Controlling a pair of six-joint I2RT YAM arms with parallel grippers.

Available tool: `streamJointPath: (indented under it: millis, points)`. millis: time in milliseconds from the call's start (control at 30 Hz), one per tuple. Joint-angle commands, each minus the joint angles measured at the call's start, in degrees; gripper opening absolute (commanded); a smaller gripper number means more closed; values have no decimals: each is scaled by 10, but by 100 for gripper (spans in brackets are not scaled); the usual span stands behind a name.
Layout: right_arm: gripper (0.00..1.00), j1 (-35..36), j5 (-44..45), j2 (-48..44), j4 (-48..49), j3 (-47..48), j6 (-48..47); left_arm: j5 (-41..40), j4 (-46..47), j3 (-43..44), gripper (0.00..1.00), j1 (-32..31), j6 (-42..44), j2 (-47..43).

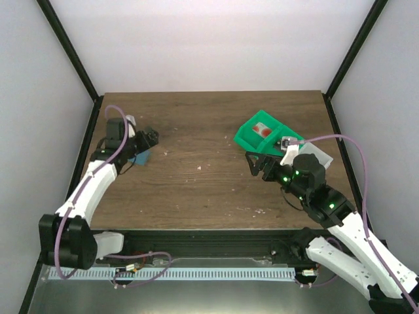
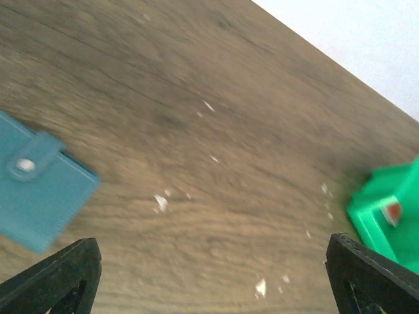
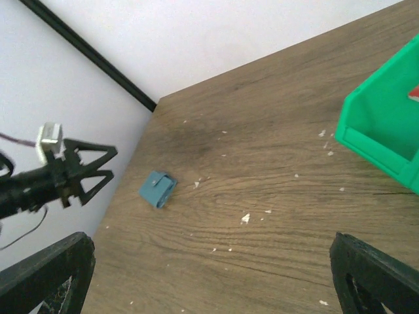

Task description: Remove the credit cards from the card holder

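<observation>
The card holder [image 1: 141, 157] is a small blue wallet lying closed on the table at the left, its snap tab fastened. It also shows in the left wrist view [image 2: 39, 190] and in the right wrist view [image 3: 157, 189]. No credit cards show; any inside the holder are hidden. My left gripper [image 1: 150, 137] is open and empty, just above and beyond the holder; in its own view [image 2: 213, 288] the holder lies to the left of the fingers [image 2: 59, 278]. My right gripper [image 1: 252, 163] is open and empty over the table's middle right, far from the holder, as its own view [image 3: 209, 281] shows.
A green bin [image 1: 265, 134] stands at the back right, with a red-and-white item [image 1: 263, 129] inside that I cannot identify. The bin also shows in the wrist views [image 2: 386, 209] [image 3: 386, 131]. A pale bin [image 1: 317, 154] sits beside it. White crumbs [image 2: 160, 203] dot the wooden table [image 1: 196, 190].
</observation>
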Motion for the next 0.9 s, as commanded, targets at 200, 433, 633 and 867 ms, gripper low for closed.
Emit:
streamJointPath:
  millis: [200,433,633,867]
  points:
    - [100,-6,-48,-10,26,7,-26,-78,74,0,89,104,-113,93]
    - [99,-5,-39,-33,20,15,-26,-189,95,7,88,110,-148,157]
    - [100,-5,-54,-60,42,4,-42,-246,49,75,91,112,-139,266]
    - [100,-6,-69,-56,29,13,-55,-215,67,131,94,112,-87,369]
